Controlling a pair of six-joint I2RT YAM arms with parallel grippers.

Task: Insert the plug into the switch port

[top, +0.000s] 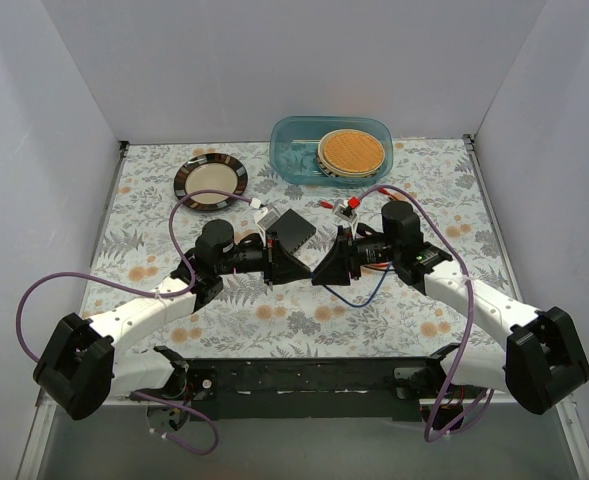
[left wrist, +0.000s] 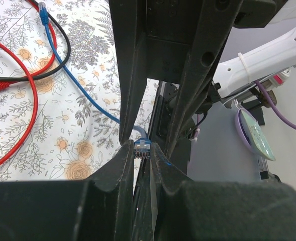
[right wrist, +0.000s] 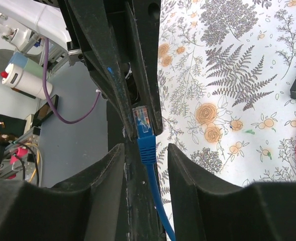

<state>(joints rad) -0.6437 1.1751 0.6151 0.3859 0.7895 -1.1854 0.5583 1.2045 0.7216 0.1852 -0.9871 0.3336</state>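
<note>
The blue plug is pinched between the tips of my left gripper, which is shut on it above the table. In the right wrist view the plug points away, its blue cable trailing down between the fingers of my right gripper. Those fingers stand apart on either side of the plug's boot, with a gap on each side. Seen from above, left gripper and right gripper meet tip to tip. The flat dark grey switch lies just behind them. Its port does not show.
A round plate sits at the back left, and a blue-green tub with a woven disc stands behind centre. Red cable and black cable loop over the floral cloth. A small red connector lies near the switch.
</note>
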